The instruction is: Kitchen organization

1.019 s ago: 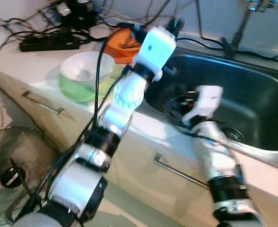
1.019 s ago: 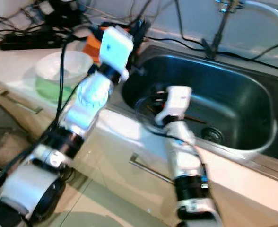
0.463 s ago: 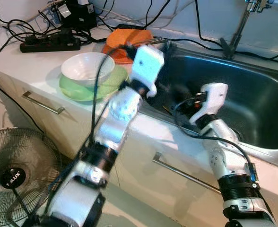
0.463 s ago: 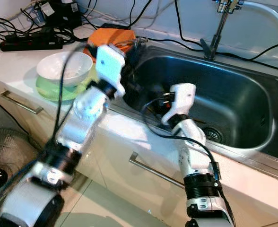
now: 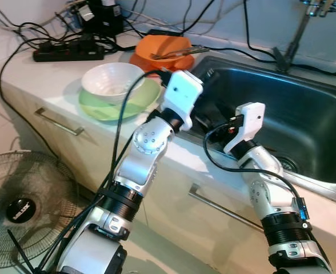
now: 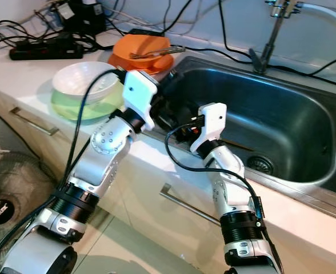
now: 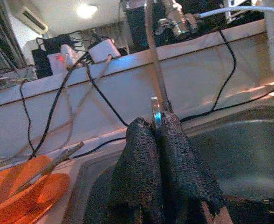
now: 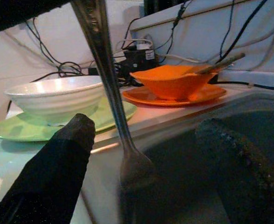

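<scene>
Now my left gripper [image 7: 155, 140] is clenched on a metal utensil [image 8: 110, 88] at the sink's [image 5: 305, 123] near-left corner, while my right gripper [image 8: 146, 154] waits beside it with fingers spread around the handle. Left on the counter, a white bowl [image 5: 112, 81] sits on a green plate [image 5: 99, 108], an orange bowl [image 5: 159, 48] farther back

Both arms reach into the sink [image 6: 282, 85] beside stacked bowls [image 6: 82, 85].

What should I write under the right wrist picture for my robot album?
Open right gripper beside a hanging metal fork, with white bowl and orange bowl behind.
</scene>
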{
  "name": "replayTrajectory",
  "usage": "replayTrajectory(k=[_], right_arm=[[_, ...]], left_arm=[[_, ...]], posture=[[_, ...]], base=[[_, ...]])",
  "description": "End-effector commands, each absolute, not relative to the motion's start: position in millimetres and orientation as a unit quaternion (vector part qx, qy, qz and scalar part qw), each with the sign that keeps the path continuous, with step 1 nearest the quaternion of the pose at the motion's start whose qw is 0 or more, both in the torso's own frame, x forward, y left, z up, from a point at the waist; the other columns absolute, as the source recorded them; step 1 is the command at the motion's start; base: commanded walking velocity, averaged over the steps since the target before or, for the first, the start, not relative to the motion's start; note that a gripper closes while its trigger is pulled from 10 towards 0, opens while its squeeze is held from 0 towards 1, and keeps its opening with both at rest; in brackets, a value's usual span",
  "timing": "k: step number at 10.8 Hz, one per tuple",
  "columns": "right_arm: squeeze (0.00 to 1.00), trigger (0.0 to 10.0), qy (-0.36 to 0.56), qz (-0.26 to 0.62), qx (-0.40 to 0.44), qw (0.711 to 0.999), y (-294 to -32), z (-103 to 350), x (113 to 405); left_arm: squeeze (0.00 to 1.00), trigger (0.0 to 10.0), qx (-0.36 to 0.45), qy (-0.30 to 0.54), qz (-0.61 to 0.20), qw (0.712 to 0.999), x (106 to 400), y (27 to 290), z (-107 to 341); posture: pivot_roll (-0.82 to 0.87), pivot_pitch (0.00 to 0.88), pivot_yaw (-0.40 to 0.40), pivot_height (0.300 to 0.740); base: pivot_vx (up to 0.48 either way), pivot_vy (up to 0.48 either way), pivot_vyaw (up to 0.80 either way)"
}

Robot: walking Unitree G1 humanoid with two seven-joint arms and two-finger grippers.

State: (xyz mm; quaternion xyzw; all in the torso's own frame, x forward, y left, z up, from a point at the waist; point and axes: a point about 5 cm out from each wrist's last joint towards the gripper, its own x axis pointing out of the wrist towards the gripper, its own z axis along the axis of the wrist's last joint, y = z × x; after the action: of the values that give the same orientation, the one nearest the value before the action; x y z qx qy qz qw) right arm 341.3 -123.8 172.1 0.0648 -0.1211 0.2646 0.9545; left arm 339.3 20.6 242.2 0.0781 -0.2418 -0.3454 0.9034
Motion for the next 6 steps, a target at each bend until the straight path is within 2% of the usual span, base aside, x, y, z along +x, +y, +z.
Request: replayTrajectory(k=[1,5,6], right_arm=[[0.00,10.0,-0.137,0.273,0.058,0.951,-121.5,177.8,340.6],[0.00,10.0,-0.137,0.266,0.057,0.952,-121.9,177.0,341.2],[0.00,0.3,-0.139,0.265,0.059,0.953,-121.6,177.9,341.9]], left_arm=[[0.00,10.0,0.075,-0.249,-0.358,0.897,335.1,16.7,246.7],[0.00,10.0,0.065,-0.227,-0.384,0.892,330.3,10.0,243.0],[0.00,10.0,0.065,-0.226,-0.385,0.893,330.3,10.1,243.1]], posture=[[0.11,0.023,0.031,0.740],[0.12,0.033,0.022,0.740],[0.12,0.034,0.021,0.740]], base=[[0.000,0.000,0.00],[0.000,0.000,0.00],[0.000,0.000,0.00]])
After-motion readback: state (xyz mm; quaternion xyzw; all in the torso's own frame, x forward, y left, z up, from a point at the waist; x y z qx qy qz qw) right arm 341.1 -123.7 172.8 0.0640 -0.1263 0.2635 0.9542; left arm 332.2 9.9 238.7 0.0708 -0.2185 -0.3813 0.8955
